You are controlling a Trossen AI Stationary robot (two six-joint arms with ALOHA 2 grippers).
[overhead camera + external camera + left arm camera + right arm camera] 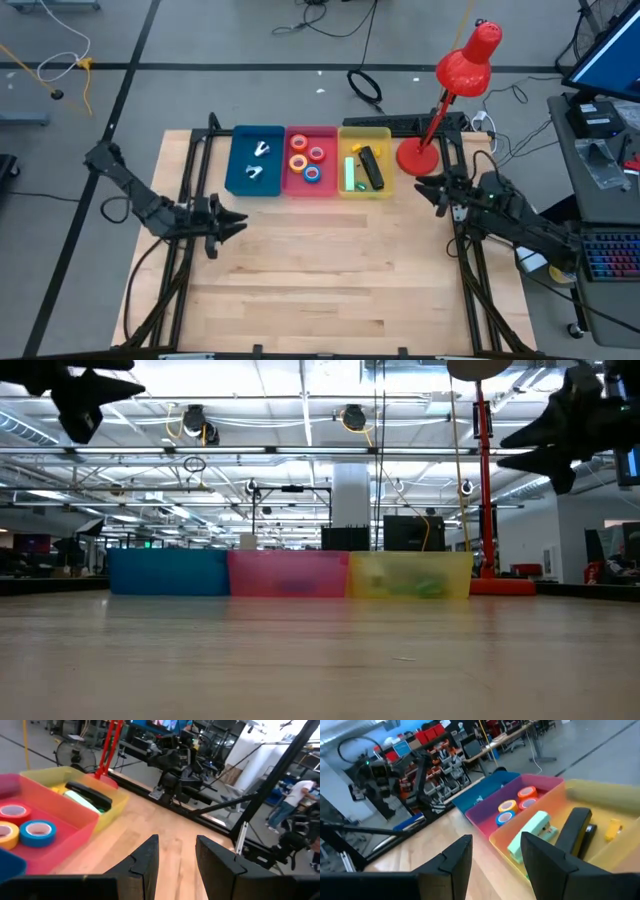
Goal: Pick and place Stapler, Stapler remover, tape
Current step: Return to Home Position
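Note:
Three bins stand side by side at the table's far edge. The blue bin (255, 162) holds two silvery stapler removers (260, 150). Several tape rolls (306, 158) lie in the pink bin (311, 185). The yellow bin (365, 190) contains a black stapler (372, 168) and a green stapler (350, 173). My left gripper (240, 222) hovers open at the table's left, pointing toward the right edge. My right gripper (422, 188) hovers open just right of the yellow bin. Both wrist views show nothing between the fingers (145, 857) (452, 857).
A red desk lamp stands with its base (417, 157) beside the yellow bin, close to my right gripper. Black frame rails (190, 170) (465, 260) run along both sides. Bare wooden tabletop (330, 270) stretches in front of the bins.

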